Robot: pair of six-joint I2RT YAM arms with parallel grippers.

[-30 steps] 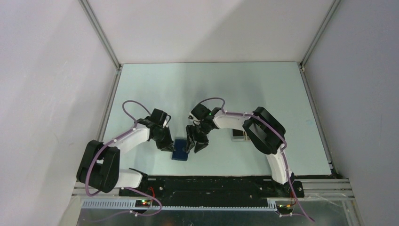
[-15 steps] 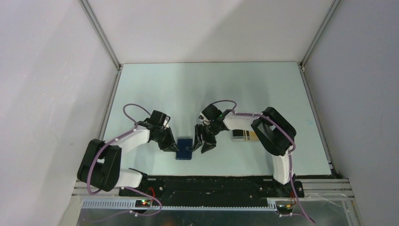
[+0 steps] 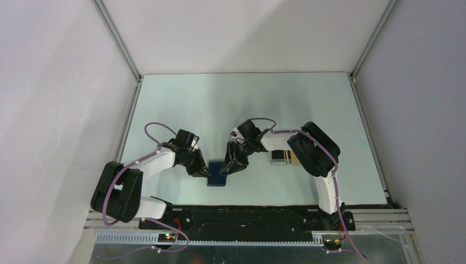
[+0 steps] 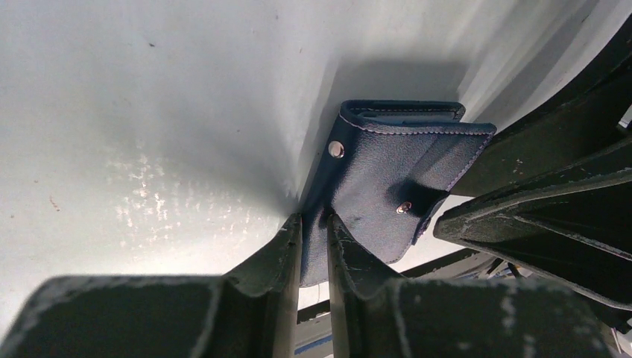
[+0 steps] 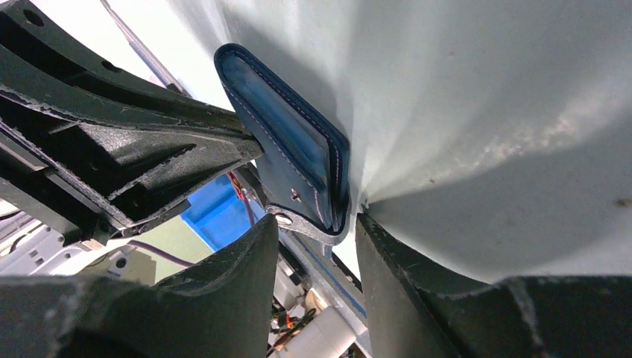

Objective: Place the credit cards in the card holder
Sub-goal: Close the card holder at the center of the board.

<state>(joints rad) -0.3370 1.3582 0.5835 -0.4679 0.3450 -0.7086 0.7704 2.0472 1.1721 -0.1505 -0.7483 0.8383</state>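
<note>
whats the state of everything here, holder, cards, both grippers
card holder: unsnapped, flap open, no card seen in it
left gripper: shut on the card holder's edge
right gripper: jaws straddle the card holder's corner, grip unclear
credit cards: at the clear case, outside the card holder, count unclear

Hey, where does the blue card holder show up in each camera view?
Top external: the card holder sits low and left of centre, near the table's front edge.
Left wrist: right of centre.
Right wrist: upper middle, seen nearly edge-on.
Shared landmark: its pale snap studs, clear in both wrist views, too small to see from above.
</note>
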